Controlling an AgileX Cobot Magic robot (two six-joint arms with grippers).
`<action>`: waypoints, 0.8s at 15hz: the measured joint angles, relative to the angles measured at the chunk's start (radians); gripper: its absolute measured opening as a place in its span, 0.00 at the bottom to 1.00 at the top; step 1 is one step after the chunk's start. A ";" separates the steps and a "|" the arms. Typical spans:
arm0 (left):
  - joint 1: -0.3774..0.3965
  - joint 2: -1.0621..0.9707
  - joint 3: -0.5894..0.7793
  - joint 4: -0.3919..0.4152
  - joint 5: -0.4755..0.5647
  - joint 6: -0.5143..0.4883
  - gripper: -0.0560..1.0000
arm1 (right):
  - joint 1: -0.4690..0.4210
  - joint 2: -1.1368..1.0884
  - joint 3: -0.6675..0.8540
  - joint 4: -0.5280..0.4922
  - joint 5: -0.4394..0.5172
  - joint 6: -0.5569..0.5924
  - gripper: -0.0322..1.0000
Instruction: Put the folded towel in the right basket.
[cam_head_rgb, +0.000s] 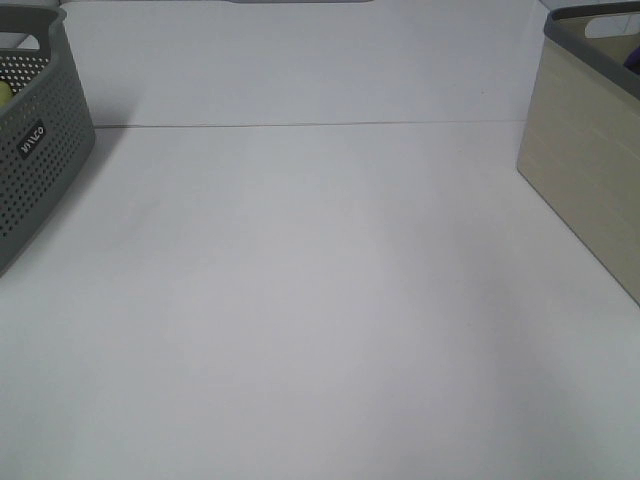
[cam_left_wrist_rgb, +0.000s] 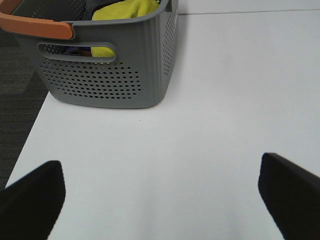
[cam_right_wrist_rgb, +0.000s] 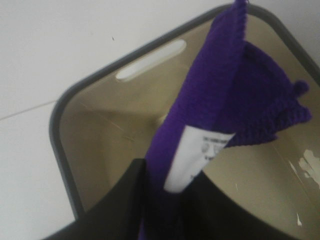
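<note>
In the right wrist view my right gripper is shut on a folded purple towel with a white label. It holds the towel hanging above the inside of the beige, grey-rimmed right basket. That basket also shows at the right edge of the exterior high view. My left gripper is open and empty over bare white table, short of the grey basket. Neither gripper shows in the exterior high view.
A grey perforated basket with an orange handle holds yellow cloth; it stands at the left edge of the exterior high view. The white table lies between the baskets. Dark floor runs past the table's left edge.
</note>
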 joint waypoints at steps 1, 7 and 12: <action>0.000 0.000 0.000 0.000 0.000 0.000 0.99 | 0.002 0.001 0.033 -0.016 0.004 -0.004 0.40; 0.000 0.000 0.000 0.000 0.000 0.000 0.99 | 0.002 0.002 0.092 -0.054 0.004 -0.058 0.94; 0.000 0.000 0.000 0.000 0.000 0.000 0.99 | 0.046 -0.016 0.092 -0.020 0.004 -0.091 0.94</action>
